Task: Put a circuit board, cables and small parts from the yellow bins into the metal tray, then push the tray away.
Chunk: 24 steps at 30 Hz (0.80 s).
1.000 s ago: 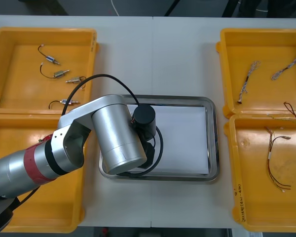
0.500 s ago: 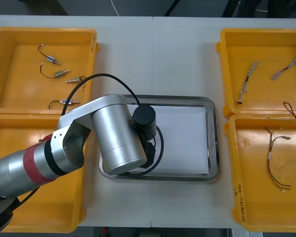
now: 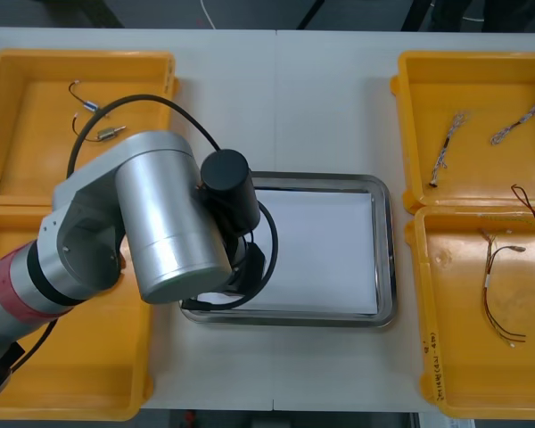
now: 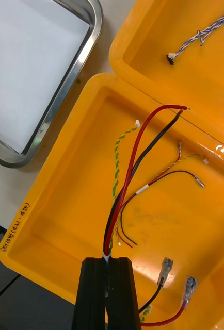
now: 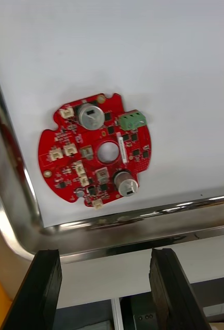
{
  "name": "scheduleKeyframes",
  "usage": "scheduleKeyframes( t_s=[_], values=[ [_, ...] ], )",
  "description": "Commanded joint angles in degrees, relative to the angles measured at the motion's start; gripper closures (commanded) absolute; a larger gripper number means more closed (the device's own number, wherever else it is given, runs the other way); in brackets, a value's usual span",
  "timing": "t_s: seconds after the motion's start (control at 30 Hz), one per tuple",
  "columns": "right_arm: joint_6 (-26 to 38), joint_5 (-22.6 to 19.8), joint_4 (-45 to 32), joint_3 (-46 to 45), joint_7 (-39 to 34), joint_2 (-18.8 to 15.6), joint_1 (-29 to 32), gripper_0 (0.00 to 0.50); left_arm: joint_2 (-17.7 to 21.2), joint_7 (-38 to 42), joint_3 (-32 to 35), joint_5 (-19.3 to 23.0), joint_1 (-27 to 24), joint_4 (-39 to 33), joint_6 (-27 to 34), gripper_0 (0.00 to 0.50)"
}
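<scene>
Movement from the front: the left arm has pulled leftward over the metal tray on the light table. Right wrist: the right gripper pinches red and black cables over a yellow bin. Left wrist: the left gripper gapes empty, and the red circuit board lies in the tray, seemingly delivered.

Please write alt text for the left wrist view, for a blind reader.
A round red circuit board lies flat on the white inside of the metal tray, near a corner. The left gripper is open, holding nothing.
</scene>
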Motion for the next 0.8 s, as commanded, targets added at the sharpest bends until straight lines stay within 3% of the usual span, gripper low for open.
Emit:
scheduleKeyframes(
  t_s=[0.03,0.23,0.47,0.8],
  values=[
    [-0.4,0.4,-1.3,0.7,2.2,-2.4,-0.7,0.5,3.6,2.2,6.2,1.9,0.4,-2.7,1.4,0.0],
    [-0.4,-0.8,-1.5,1.5,2.2,-2.5,-2.7,0.5,5.8,0.9,11.9,3.0,0.3,-2.7,1.6,0.0],
    [0.9,-0.3,-1.2,7.4,1.8,-3.6,-9.8,0.5,9.1,-0.6,19.1,6.8,0.3,-2.6,2.2,0.0],
    [1.3,-0.2,0.5,22.1,1.7,-3.6,-25.8,0.5,14.7,-8.9,26.4,9.0,0.4,1.5,2.2,0.0]
  ],
)
